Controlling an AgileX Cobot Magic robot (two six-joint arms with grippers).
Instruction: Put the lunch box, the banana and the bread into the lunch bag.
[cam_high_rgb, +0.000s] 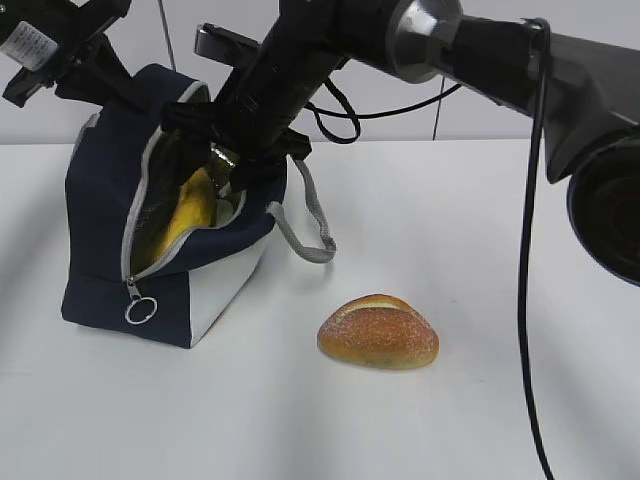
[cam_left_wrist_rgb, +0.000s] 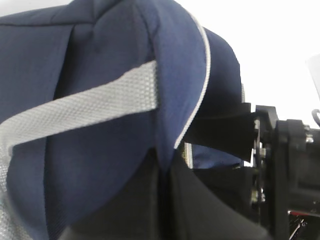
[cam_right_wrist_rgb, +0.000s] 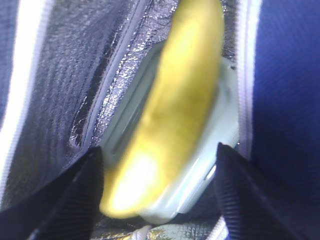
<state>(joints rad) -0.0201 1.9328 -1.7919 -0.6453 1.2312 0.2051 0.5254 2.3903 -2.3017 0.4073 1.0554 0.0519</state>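
The navy lunch bag (cam_high_rgb: 100, 200) stands at the left with its zipper open. My left gripper (cam_left_wrist_rgb: 165, 172) is shut on the navy fabric (cam_left_wrist_rgb: 100, 165) at the bag's top edge. My right gripper (cam_high_rgb: 228, 182) reaches into the opening. In the right wrist view its jaws (cam_right_wrist_rgb: 160, 162) stand wide apart, open. The yellow banana (cam_right_wrist_rgb: 185, 100) lies between them on the sage-green lid of the lunch box (cam_right_wrist_rgb: 222, 135), inside the foil lining. The banana (cam_high_rgb: 195, 215) shows through the opening. The bread (cam_high_rgb: 378, 333) lies on the table to the right of the bag.
A grey strap handle (cam_high_rgb: 310, 225) hangs from the bag's right side toward the bread. The zipper's ring pull (cam_high_rgb: 140, 310) dangles at the bag's front bottom. A black cable (cam_high_rgb: 525, 300) hangs down from the right arm.
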